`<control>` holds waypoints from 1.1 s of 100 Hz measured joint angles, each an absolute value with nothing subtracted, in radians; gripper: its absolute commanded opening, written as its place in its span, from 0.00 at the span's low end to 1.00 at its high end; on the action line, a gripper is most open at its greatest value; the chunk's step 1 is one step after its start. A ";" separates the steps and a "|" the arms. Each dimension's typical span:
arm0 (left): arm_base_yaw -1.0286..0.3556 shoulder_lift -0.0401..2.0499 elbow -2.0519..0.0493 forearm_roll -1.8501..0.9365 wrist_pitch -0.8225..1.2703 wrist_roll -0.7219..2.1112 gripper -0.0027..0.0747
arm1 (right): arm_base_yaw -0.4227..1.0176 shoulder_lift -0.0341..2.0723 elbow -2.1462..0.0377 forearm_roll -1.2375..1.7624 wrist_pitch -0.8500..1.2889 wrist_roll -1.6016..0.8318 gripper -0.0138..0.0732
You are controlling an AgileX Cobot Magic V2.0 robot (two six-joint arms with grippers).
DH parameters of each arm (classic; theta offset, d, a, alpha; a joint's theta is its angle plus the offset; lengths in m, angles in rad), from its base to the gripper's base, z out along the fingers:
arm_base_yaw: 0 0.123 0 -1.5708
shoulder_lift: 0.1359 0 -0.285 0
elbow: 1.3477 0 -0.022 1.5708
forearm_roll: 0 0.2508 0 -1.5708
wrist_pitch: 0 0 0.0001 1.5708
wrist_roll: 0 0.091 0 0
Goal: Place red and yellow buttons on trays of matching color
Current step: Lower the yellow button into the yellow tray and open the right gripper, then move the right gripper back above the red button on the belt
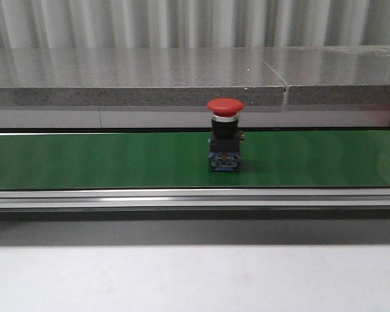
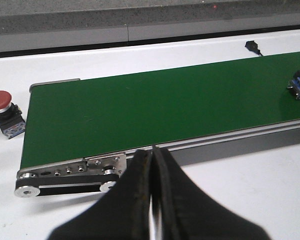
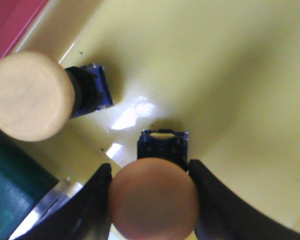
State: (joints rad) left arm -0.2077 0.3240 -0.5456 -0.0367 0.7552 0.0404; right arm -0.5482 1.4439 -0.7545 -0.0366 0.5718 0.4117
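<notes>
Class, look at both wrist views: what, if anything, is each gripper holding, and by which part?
The right gripper holds a yellow button by its cap, above the yellow tray. The left gripper is shut on nothing.

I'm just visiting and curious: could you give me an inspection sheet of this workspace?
Surface: green conveyor belt on white table.
Job's things: red mushroom push button upright on belt; second red push button on table beside belt end; yellow tray holds upright yellow-capped push button and gripped yellow-capped push button; red tray edge.
Clutter: nothing seen.
Grippers: left gripper shut, empty; right gripper shut on button.
Cables: small black plug.
Surroundings: grey stone ledge.
</notes>
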 measured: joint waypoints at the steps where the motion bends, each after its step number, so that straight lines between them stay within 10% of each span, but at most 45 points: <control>1: -0.208 0.324 -0.546 -0.037 0.755 0.040 0.01 | -0.548 1.446 -0.754 -0.037 0.567 0.412 0.45; 21: -0.208 0.324 -0.546 -0.037 0.755 0.040 0.01 | -0.548 1.453 -0.754 -0.037 0.549 0.412 0.80; 110: -0.208 0.324 -0.546 -0.037 0.755 0.040 0.01 | -0.397 1.035 -0.793 -0.071 0.888 0.311 0.80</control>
